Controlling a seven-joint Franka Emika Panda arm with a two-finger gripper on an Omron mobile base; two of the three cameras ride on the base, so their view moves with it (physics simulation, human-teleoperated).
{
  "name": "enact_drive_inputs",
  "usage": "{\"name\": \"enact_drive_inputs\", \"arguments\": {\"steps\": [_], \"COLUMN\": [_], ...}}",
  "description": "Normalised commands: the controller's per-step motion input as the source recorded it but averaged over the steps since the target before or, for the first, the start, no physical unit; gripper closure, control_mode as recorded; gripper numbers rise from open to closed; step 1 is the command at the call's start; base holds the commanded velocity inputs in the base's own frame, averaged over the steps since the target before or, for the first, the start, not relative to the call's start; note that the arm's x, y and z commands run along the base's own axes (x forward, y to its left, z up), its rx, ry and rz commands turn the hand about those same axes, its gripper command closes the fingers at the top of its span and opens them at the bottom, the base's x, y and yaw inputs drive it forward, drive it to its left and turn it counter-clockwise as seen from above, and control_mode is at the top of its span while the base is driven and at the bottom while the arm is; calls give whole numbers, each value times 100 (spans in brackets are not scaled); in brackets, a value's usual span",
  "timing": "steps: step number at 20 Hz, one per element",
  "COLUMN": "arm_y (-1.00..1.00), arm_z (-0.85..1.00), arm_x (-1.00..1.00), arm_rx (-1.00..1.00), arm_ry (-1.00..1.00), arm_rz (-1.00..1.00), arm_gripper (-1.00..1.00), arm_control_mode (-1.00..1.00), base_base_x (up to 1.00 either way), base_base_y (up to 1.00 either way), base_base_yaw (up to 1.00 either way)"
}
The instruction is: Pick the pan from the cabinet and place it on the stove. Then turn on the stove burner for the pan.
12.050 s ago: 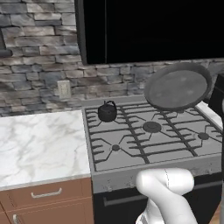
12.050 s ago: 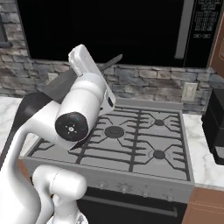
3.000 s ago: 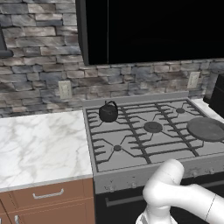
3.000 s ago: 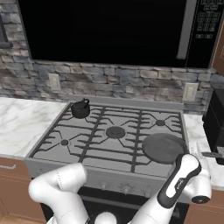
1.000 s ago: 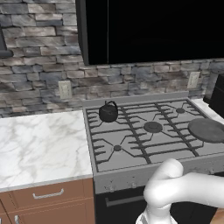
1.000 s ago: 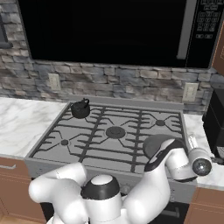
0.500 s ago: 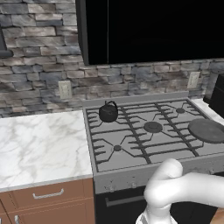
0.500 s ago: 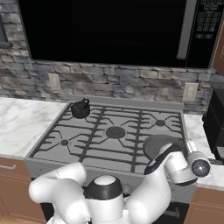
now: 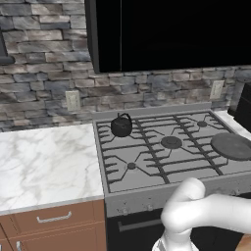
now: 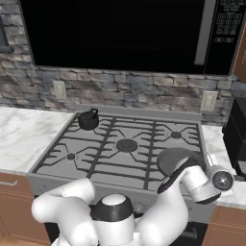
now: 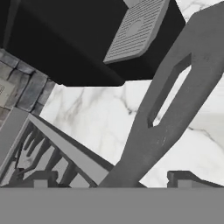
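Pan (image 9: 231, 146) sits on the stove (image 9: 147, 169), over the front right burner, flat on the grate. In the right base view the pan (image 10: 174, 158) is partly hidden by my forearm. Placement step looks done; burner knob is next, as I judge it.

My fingers are spread wide, holding nothing. In the hand view their two dark tips (image 11: 40, 180) rise at the bottom edge, with the pan handle (image 11: 175, 94) running between them and away, long axis diagonal up toward the far tabletop (image 11: 92, 113). So the handle lies right ahead of the fingers, clear of both pads as far as I can tell.

Knobs line the stove's front face, below and behind where my hand now points; small and hard to make out in the left base view. The move should call for backing off along the handle, then dropping to the front panel.

Around: kettle (image 9: 121, 126) on the rear left burner, well apart. Black appliance (image 11: 87, 39) on the tabletop just beyond the handle, the nearest thing to avoid.
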Motion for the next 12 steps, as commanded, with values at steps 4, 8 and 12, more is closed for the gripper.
{"name": "enact_drive_inputs", "arguments": {"steps": [4,8,12], "arm_y": [-5,-4,-1], "arm_z": [5,7,30], "arm_x": [-23,-30,-44], "arm_rx": [4,5,6], "arm_ry": [3,4,1], "arm_rz": [-1,-1,0], "arm_gripper": [-100,-100,-100], "arm_control_mode": [-100,-100,-100], "base_base_x": [0,0,0], "base_base_y": [0,0,0], "base_base_yaw": [0,0,0]}}
